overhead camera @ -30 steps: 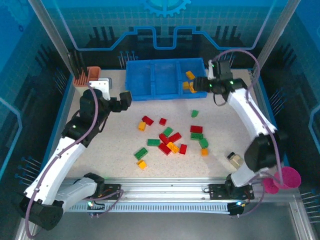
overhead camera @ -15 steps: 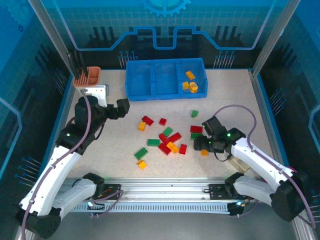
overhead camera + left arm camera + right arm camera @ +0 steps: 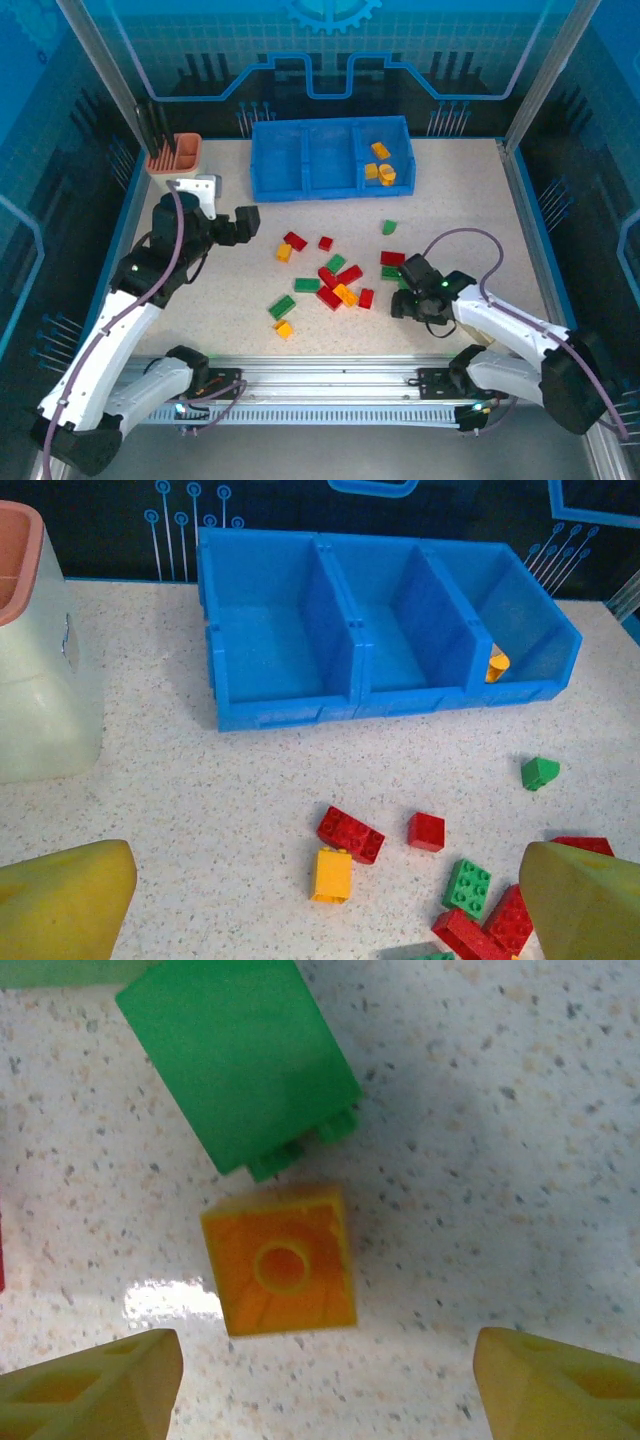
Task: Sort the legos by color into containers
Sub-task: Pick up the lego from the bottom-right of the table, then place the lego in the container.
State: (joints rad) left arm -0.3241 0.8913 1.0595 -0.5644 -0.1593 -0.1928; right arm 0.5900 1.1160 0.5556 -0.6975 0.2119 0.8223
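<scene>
Lego, orange, under spread right end effector

1. The surface is pale with tiny specks.
2. A long blue bin sits at its far side.
3. A peach holder stands at the far left corner.
4. Red, green and orange legos lie loose in the middle.
5. One orange brick lies just beside a green brick.
</scene>
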